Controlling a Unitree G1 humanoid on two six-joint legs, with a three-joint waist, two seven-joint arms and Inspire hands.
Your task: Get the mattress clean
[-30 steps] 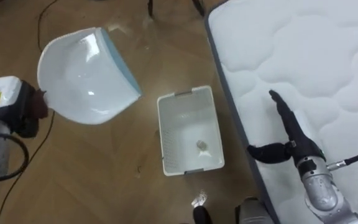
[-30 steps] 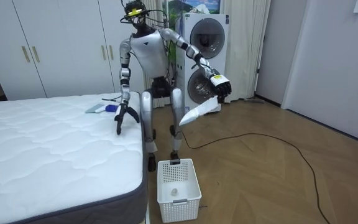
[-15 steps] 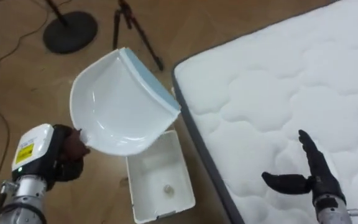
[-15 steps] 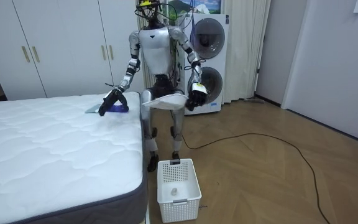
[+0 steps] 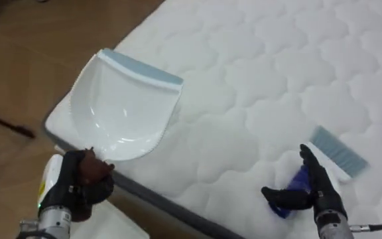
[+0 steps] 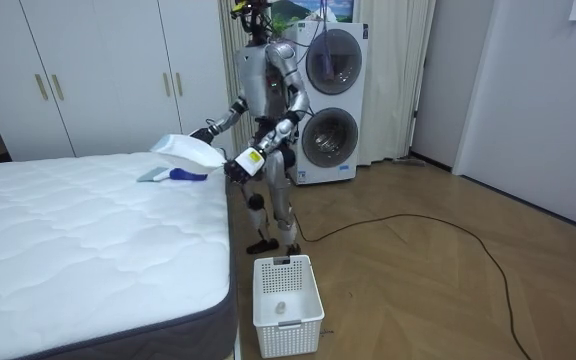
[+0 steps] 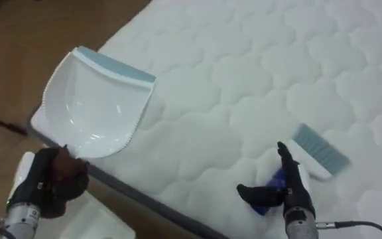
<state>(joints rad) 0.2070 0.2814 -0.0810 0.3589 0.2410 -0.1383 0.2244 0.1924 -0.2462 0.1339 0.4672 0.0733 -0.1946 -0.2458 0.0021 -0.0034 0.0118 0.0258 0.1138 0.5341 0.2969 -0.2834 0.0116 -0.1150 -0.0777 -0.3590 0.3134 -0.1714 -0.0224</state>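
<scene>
A white dustpan (image 5: pixel 126 106) with a pale blue lip hangs tilted over the corner of the white quilted mattress (image 5: pixel 257 60). My left hand (image 5: pixel 79 188) is shut on its handle at the lower left. A brush (image 5: pixel 333 154) with a blue handle and pale blue bristles lies on the mattress at the right. My right hand (image 5: pixel 312 189) is open just over the brush's handle, fingers straight and thumb out to the left. In the room view I stand at the bed's corner, the dustpan (image 6: pixel 186 150) held above the brush (image 6: pixel 173 174).
A white slatted basket (image 6: pixel 288 303) with a small scrap in it stands on the wooden floor by the bed's foot. A stacked washer and dryer (image 6: pixel 330 90) are behind me, wardrobes (image 6: pixel 88 70) along the wall. A dark cable runs over the floor.
I have turned from the basket to the bed, so the eye views shifted. The dustpan went from above the basket to over the mattress corner. My right hand is now over the brush.
</scene>
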